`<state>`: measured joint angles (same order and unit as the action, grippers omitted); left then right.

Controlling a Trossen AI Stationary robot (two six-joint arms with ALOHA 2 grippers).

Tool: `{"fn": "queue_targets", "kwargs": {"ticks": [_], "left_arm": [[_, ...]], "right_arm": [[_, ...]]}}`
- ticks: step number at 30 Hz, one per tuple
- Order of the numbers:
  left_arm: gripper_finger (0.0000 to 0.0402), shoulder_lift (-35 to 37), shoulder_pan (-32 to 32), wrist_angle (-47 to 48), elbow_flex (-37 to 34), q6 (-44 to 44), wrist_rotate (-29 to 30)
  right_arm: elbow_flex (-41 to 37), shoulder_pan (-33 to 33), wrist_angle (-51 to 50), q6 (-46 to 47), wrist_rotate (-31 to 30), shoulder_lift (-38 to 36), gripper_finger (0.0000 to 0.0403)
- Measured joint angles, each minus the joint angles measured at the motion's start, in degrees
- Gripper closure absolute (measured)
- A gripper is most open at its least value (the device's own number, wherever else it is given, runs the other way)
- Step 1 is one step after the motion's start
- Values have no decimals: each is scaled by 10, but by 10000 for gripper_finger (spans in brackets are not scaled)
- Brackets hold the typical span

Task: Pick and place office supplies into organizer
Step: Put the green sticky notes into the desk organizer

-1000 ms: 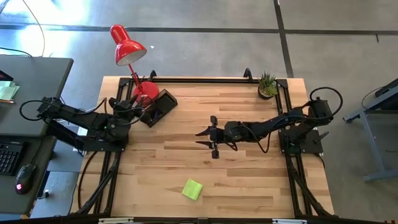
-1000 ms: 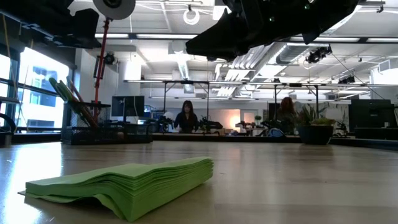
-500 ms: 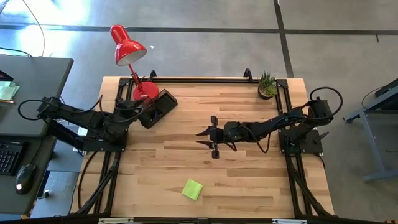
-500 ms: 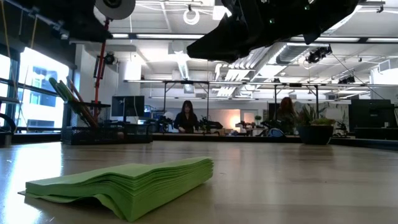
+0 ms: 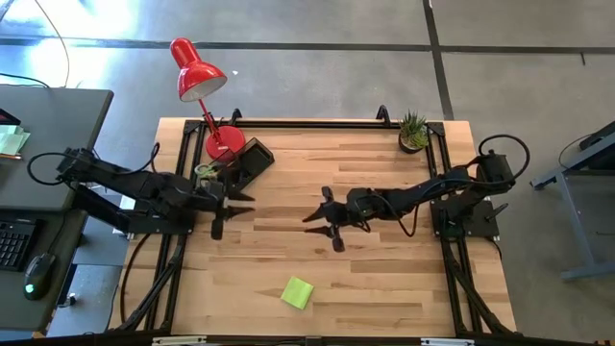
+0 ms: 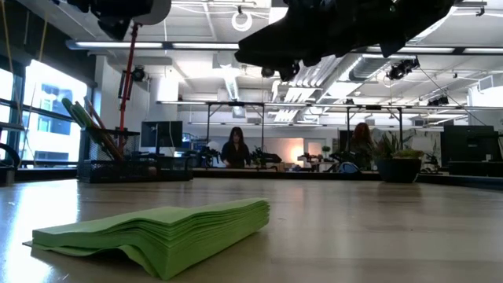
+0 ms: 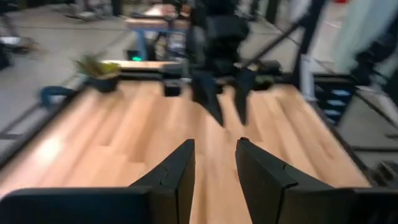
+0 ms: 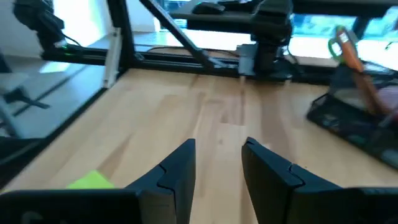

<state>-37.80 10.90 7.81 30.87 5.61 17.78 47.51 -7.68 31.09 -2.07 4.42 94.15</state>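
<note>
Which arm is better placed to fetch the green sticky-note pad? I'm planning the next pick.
Probably the right. The right gripper hangs open and empty over mid-table, nearer the sticky-note pad at the front edge. The left gripper, also empty, sits farther off beside the organizer.

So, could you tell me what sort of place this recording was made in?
Probably a large open robotics lab or workshop: an exposed ceiling with ducts, more work tables with people at them beyond, and a concrete floor around the wooden table.
</note>
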Motion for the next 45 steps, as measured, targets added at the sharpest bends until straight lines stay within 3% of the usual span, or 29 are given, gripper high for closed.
{"fn": "queue_targets", "kwargs": {"ticks": [7, 13, 20, 28, 37, 42, 45], "left_arm": [[303, -84, 0, -3, 0, -8, -136], [303, -195, 0, -49, 0, -37, -158], [300, -266, 0, -122, 0, -59, -204], [302, -274, 0, -124, 0, -54, -198], [305, -274, 0, -125, 0, -52, -167], [307, -280, 0, -149, 0, -37, -98], [306, -281, 0, -173, 0, -36, -91]], "right_arm": [[0, -39, -65, 6, 14, 0, 281], [0, -100, -107, -44, -50, 0, 281], [0, -127, -114, -12, -78, 0, 281], [4, -135, -150, 1, -137, 0, 273], [90, -141, -263, 37, -155, 7, 232], [149, -165, -322, -2, -196, 65, 212], [195, -184, -341, -12, -223, 106, 208]]}}
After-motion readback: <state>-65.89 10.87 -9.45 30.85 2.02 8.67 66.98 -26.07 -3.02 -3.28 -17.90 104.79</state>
